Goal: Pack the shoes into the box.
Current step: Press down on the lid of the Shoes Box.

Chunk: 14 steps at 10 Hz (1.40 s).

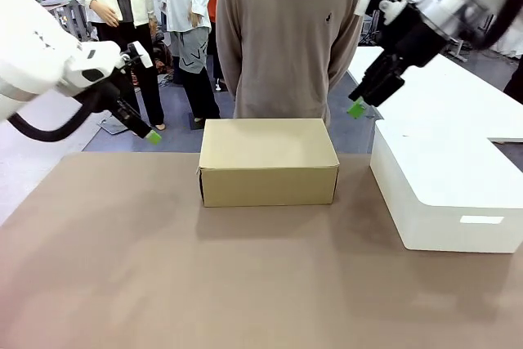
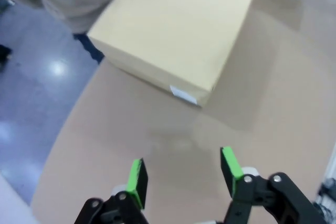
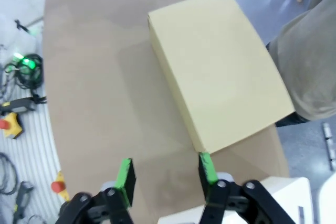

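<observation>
**Closed shoebox on the desk, both grippers raised and empty**

Front view: the tan box (image 1: 269, 162) is seen with its lid down, standing near the far edge of the desk (image 1: 163, 275), roughly midway along it. A person (image 1: 290, 34) stands just behind it, arms hanging at the sides. A larger white box (image 1: 445, 181) sits at the desk's right side. The left gripper (image 1: 152, 136) is held in the air beyond the far left edge, and the right gripper (image 1: 356, 107) is raised above the gap between the two boxes. Neither touches anything.

Left wrist view: the left gripper (image 2: 181, 174) is shown with its green pads (image 2: 137, 181) spread apart and nothing between them; the box (image 2: 178, 24) lies ahead, lid shut.

Right wrist view: the right gripper (image 3: 165, 174) is likewise spread and empty, above the desk beside one corner of the box (image 3: 220, 66).

The shoes are presumably inside the shut box, so packing appears finished or nearly so. Any next move would likely be a withdrawal of both arms, kept clear of the person.
</observation>
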Each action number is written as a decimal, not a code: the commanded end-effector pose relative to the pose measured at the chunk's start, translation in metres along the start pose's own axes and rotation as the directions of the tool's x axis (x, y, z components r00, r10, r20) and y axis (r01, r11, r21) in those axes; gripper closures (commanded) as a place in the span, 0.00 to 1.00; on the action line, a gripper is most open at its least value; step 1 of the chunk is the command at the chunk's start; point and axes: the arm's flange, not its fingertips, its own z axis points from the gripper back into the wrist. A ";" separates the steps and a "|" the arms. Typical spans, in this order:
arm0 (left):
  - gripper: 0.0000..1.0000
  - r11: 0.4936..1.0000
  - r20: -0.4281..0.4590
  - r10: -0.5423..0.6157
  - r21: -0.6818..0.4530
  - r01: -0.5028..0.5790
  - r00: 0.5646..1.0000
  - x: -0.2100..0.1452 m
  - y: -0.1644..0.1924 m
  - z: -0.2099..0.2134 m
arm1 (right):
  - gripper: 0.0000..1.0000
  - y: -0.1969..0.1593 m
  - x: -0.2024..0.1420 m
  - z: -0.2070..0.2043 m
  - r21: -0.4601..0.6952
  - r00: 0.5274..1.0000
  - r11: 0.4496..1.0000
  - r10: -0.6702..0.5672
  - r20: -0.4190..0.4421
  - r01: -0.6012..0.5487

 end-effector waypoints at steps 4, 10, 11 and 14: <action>0.00 0.995 0.119 -0.045 -0.086 0.055 0.992 0.000 -0.028 0.056 | 1.00 -0.049 0.045 -0.030 -0.105 0.994 0.993 -0.066 -0.085 0.057; 0.00 0.996 0.127 -0.024 -0.078 0.034 0.992 0.006 -0.038 0.071 | 1.00 -0.067 0.058 -0.057 -0.131 0.989 0.986 -0.118 -0.088 0.106; 0.00 0.996 0.127 -0.024 -0.078 0.034 0.992 0.006 -0.038 0.071 | 1.00 -0.067 0.058 -0.057 -0.131 0.989 0.986 -0.118 -0.088 0.106; 0.00 0.996 0.127 -0.024 -0.078 0.034 0.992 0.006 -0.038 0.071 | 1.00 -0.067 0.058 -0.057 -0.131 0.989 0.986 -0.118 -0.088 0.106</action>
